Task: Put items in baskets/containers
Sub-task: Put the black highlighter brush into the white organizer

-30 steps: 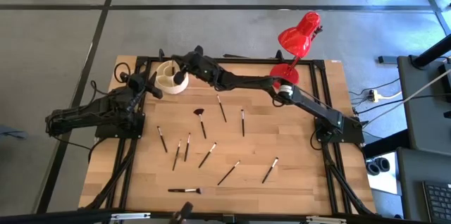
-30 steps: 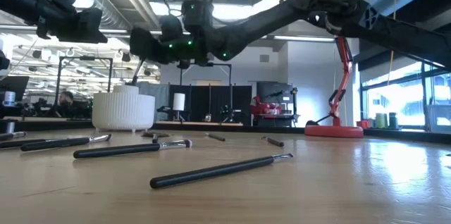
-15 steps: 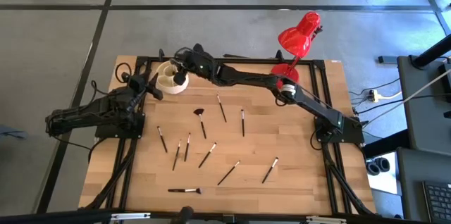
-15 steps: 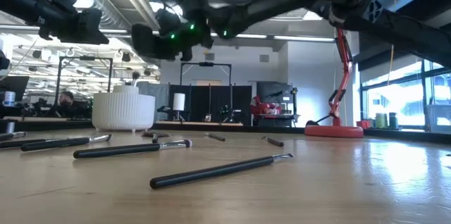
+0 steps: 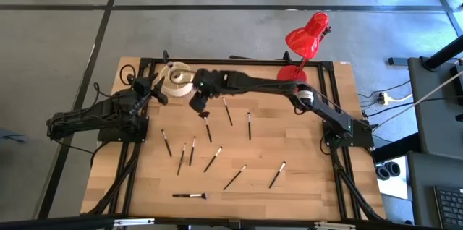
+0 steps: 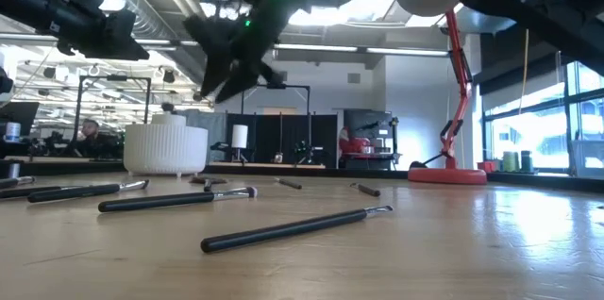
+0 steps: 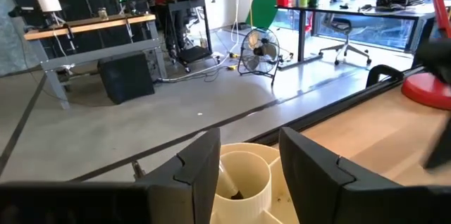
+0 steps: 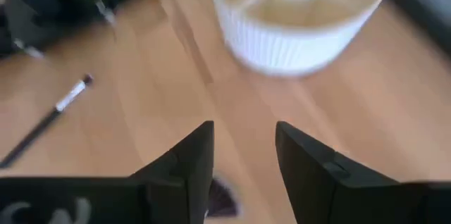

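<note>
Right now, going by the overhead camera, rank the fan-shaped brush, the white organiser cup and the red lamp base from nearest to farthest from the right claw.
1. Fan-shaped brush: just below the right claw, nearest.
2. White organiser cup: up and left of it, by the table's far edge.
3. Red lamp base: well off to the right, farthest.

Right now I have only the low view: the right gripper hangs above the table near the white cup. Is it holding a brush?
Observer: No. In its wrist view the right gripper is open, with nothing between its fingers.
Operator: What lies near it?
Observer: From above, a fan brush lies on the table just beside it, on the side away from the cup.
Operator: And the left arm?
Observer: The left gripper waits beside the cup, open.
</note>
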